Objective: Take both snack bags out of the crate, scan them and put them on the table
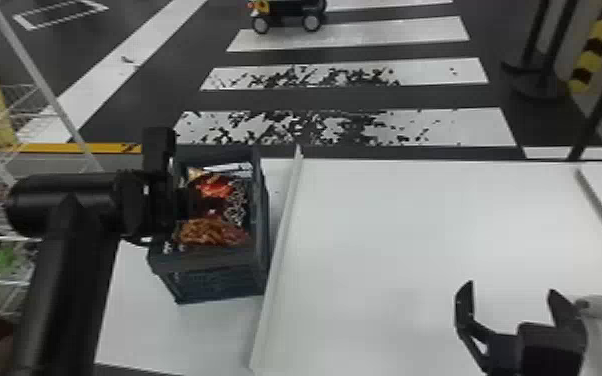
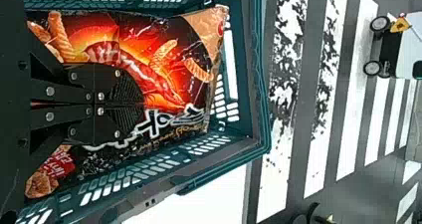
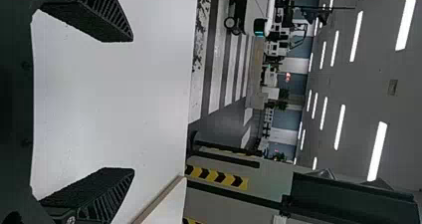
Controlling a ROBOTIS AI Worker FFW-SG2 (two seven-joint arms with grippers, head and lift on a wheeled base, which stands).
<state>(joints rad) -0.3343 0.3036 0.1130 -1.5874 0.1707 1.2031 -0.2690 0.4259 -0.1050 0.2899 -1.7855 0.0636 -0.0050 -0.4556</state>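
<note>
Possibly, the glossy black-and-red snack bag (image 2: 166, 77) slips from the black left fingers' (image 2: 130, 95) shallow pinch, catching the centre-left dark plastic crate (image 1: 205, 261); black right fingers (image 1: 464, 306) gape.

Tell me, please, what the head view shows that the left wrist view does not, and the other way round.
Head view: the open right gripper above the white table, and a wire rack at the left.
Left wrist view: the closed fingertips of the left gripper up close, over the black snack bag.
Both: the crate with a bag inside, the floor stripes and a wheeled vehicle.
</note>
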